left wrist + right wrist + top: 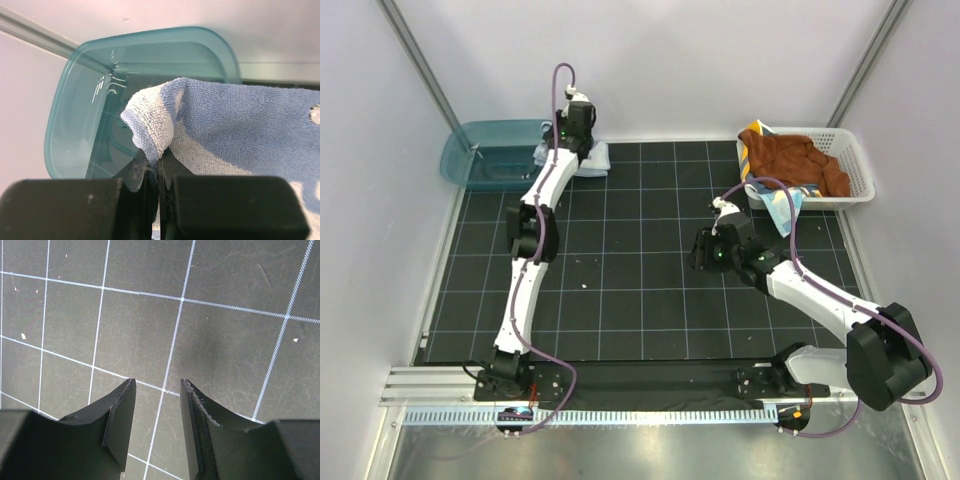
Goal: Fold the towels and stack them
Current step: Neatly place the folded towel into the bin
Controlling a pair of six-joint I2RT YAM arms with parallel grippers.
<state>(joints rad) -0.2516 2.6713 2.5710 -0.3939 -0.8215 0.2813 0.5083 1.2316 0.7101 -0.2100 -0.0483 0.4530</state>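
Bare sheet metal runs along the near edge, and behind it a white slotted rail carries the bases of both arms. Beyond the rail the counter is covered by a black mat ruled with a white grid, scuffed and dotted with a few pale specks. Over the middle of the mat the right hand hovers with its fingers partly spread and nothing between them, only the grid lines showing below. Farther back, at the counter's far edge, the left hand is pressed together on a raised fold of the pale blue towel, which hangs from its grip at the right end of the teal tub in the far left corner. In the far right corner stands a white lattice basket holding the crumpled rust-brown towel, with a yellow-orange-edged cloth at its left end and a pale patterned cloth spilling over its near rim onto the mat. White wall panels close in the space on three sides, with slanted metal posts at the corners.
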